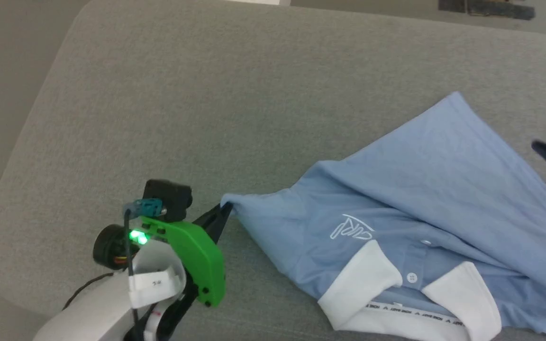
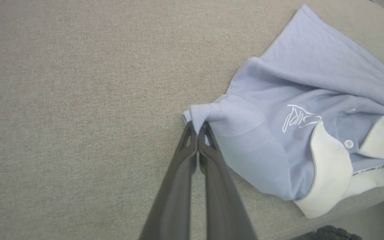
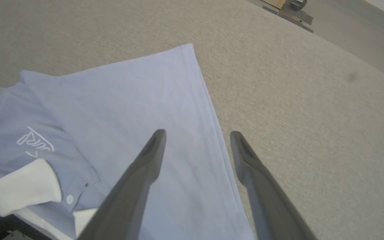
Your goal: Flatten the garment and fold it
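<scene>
the left gripper (image 2: 198,128) has its fingers pressed together on a bunched sleeve edge (image 2: 208,113) of the garment (image 2: 278,100), right at their tips. the step looks like spreading. draw that sleeve outward, low and slow, away from the shirt body. the right gripper (image 3: 198,135), fingers wide apart and empty, hovers over the side hem (image 3: 212,126) and should pinch it for counter-tension. the light blue shirt lies crumpled on the grey cushion (image 1: 206,94). its white collar (image 2: 328,166) is right of the left fingers, the script mark (image 2: 300,118) is beyond, and a folded-over panel is farthest.
</scene>
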